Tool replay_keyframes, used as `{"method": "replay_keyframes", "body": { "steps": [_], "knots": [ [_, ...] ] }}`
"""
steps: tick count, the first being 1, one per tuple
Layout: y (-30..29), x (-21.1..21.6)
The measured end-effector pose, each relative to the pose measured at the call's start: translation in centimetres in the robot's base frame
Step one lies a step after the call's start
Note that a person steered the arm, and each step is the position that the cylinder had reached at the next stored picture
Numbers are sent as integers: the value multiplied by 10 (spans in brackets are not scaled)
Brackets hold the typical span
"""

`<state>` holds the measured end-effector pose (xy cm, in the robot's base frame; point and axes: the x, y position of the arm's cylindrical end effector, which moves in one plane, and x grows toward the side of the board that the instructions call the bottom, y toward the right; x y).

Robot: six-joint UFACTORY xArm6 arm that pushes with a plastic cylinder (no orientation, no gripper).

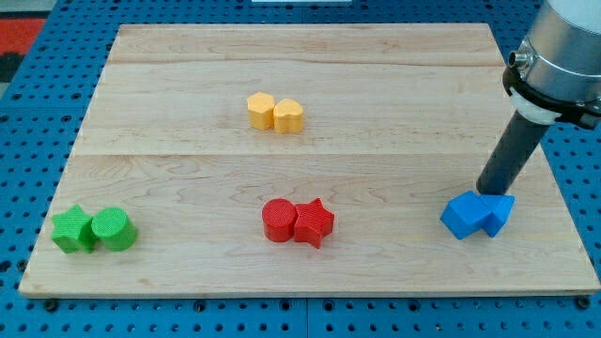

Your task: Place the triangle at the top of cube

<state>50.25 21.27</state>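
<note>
Two blue blocks sit touching near the board's bottom right. The left one (pixel 463 216) looks like the cube. The right one (pixel 500 213) looks like the triangle, lying against the cube's right side. My tip (pixel 485 192) is at the upper edge of the pair, just above where they meet, and appears to touch them. The dark rod slants up to the view's right into the arm's grey body (pixel 563 47).
A red cylinder (pixel 279 221) and a red star (pixel 315 222) touch at the bottom middle. Two yellow blocks (pixel 260 110) (pixel 288 115) touch at the upper middle. Two green blocks (pixel 72 230) (pixel 114 229) touch at the bottom left. The board's right edge (pixel 554 188) is close to the blue pair.
</note>
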Motion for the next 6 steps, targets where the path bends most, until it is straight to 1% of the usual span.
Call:
{"method": "replay_keyframes", "body": {
  "steps": [1,2,3,5,6],
  "knots": [
    [0,0],
    [0,-9],
    [3,-29],
    [6,-36],
    [9,-51]
  ]
}}
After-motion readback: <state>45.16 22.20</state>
